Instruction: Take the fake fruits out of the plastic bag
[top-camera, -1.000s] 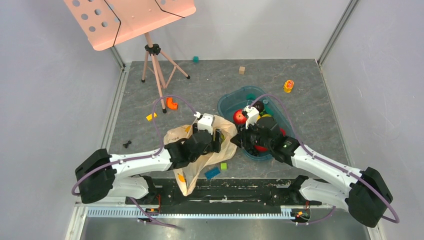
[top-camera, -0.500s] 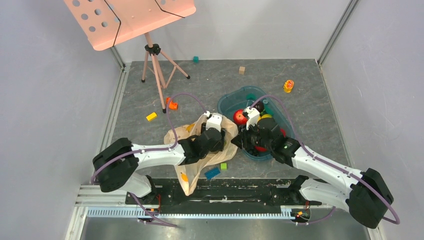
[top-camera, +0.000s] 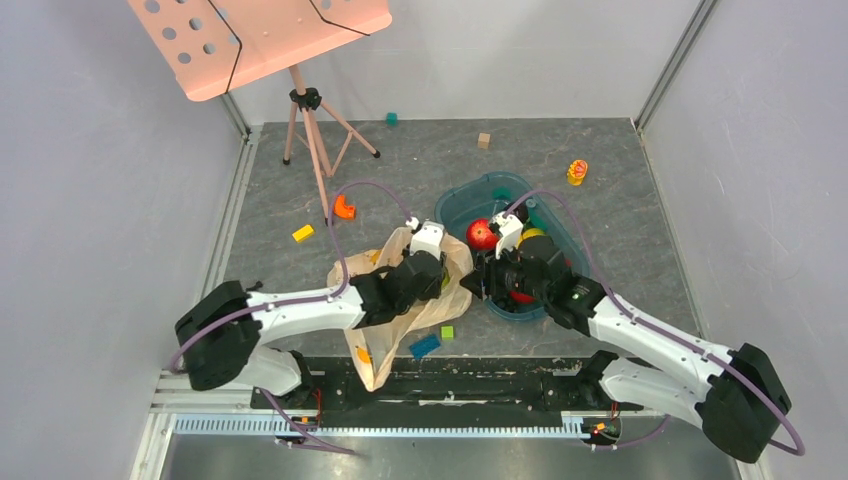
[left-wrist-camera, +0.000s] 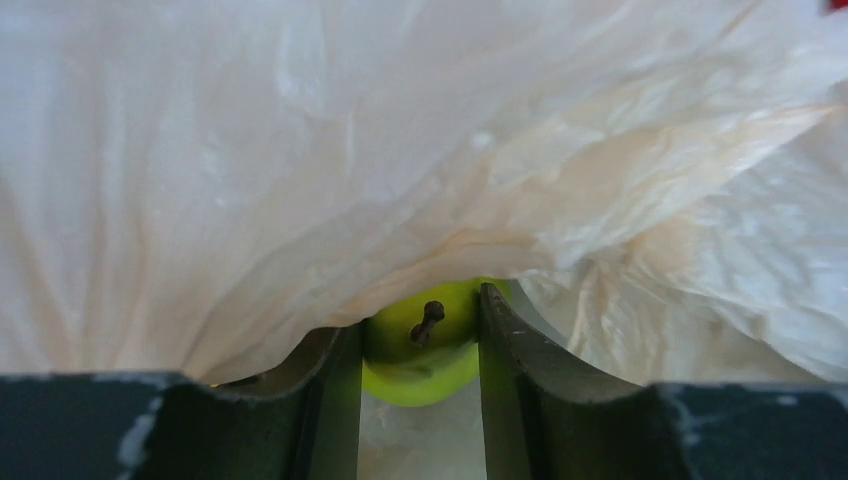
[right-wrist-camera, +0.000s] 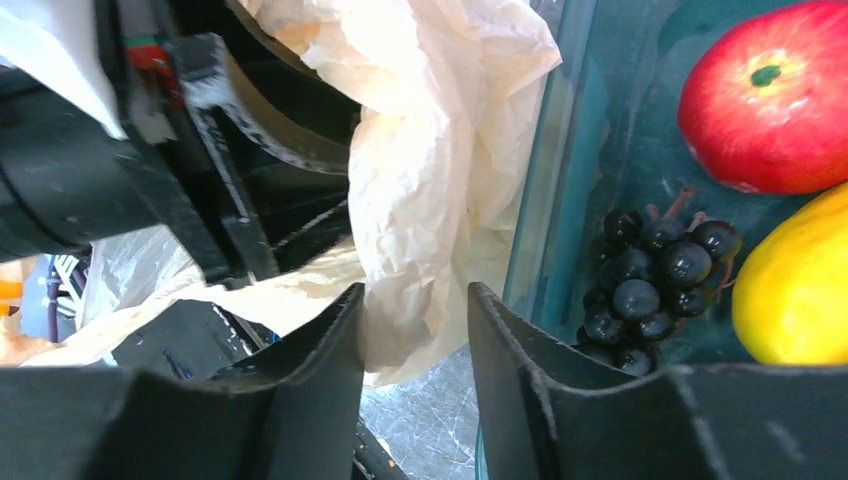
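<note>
Your left hand (left-wrist-camera: 418, 315) is closing onto the green pear (left-wrist-camera: 420, 372) inside the plastic bag (left-wrist-camera: 300, 150), readying extraction. Your right hand (right-wrist-camera: 415, 292) is easing open, letting the bag go.

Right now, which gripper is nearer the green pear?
Left. The left gripper holds the green pear between its fingers inside the plastic bag; the right gripper sits outside, at the bag's edge beside the teal tray.
</note>
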